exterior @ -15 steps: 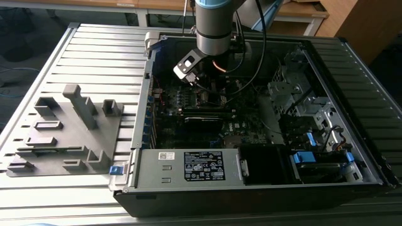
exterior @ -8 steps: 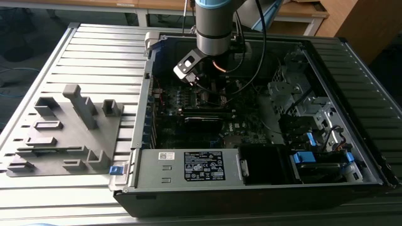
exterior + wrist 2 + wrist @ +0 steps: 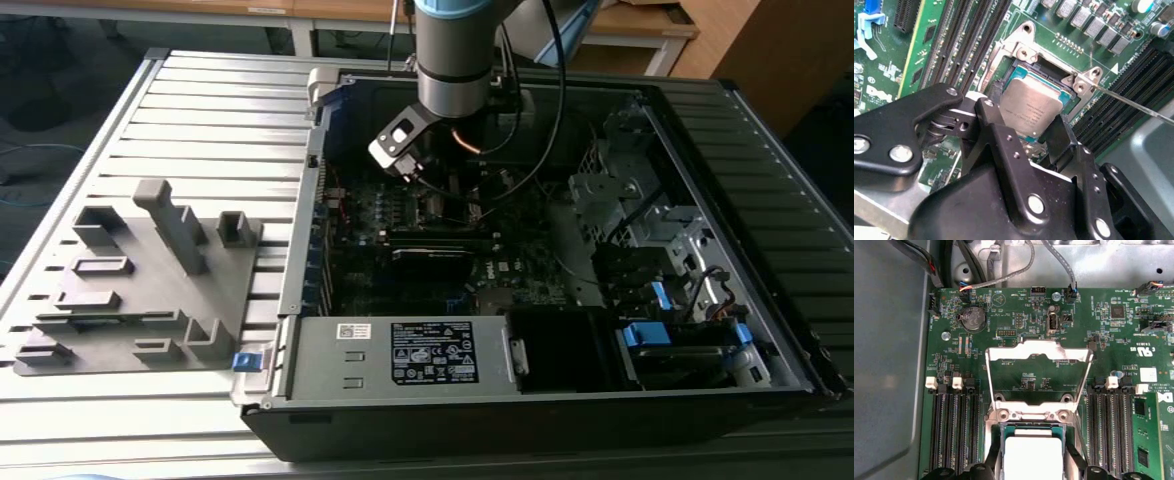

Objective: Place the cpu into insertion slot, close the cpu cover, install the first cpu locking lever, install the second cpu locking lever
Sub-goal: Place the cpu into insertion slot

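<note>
1. The cpu [image 3: 1030, 102] sits between the gripper's [image 3: 1026, 119] two black fingers [image 3: 990, 116], which are clamped against its opposite edges
2. It is slightly tilted right over the insertion slot [image 3: 1049, 76]; whether it is already resting in the slot cannot be told
3. In the first wrist view the cpu cover [image 3: 1038, 351] is swung open, away from the slot, with green board showing through its square cut-out
4. A thin metal locking lever [image 3: 1134, 102] juts out from the slot's corner in the second wrist view
5. Long black memory slots [image 3: 954, 430] run along both sides of the slot on the motherboard [image 3: 1019, 305]
6. In the exterior view the arm [image 3: 454, 60] reaches down into the open computer case [image 3: 534, 420], which lies on a slatted table [image 3: 214, 110]; a grey parts fixture [image 3: 134, 280] rests at the exterior view's left
</note>
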You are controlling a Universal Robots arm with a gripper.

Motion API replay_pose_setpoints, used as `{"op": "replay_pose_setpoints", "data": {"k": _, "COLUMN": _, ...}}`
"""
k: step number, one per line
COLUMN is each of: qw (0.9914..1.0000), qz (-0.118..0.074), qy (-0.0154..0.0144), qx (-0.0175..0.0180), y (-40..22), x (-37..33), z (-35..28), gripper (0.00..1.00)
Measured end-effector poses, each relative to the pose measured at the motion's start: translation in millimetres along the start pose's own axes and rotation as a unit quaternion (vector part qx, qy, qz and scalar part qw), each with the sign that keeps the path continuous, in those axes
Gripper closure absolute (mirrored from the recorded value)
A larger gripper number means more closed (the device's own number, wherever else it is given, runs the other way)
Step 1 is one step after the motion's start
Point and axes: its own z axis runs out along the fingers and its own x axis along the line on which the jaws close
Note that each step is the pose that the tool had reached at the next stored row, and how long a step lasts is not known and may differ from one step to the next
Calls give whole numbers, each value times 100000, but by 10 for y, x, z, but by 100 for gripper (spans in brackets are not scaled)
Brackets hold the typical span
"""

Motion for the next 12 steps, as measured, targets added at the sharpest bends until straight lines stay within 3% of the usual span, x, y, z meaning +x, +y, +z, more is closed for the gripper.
{"op": "replay_pose_setpoints", "data": {"k": 9, "qw": 100000, "qz": 1, "qy": 10, "qx": -5, "y": 16, "x": 0, "z": -170, "gripper": 39}}
{"op": "replay_pose_setpoints", "data": {"k": 12, "qw": 100000, "qz": 2, "qy": 22, "qx": -14, "y": 17, "x": 0, "z": -176, "gripper": 39}}
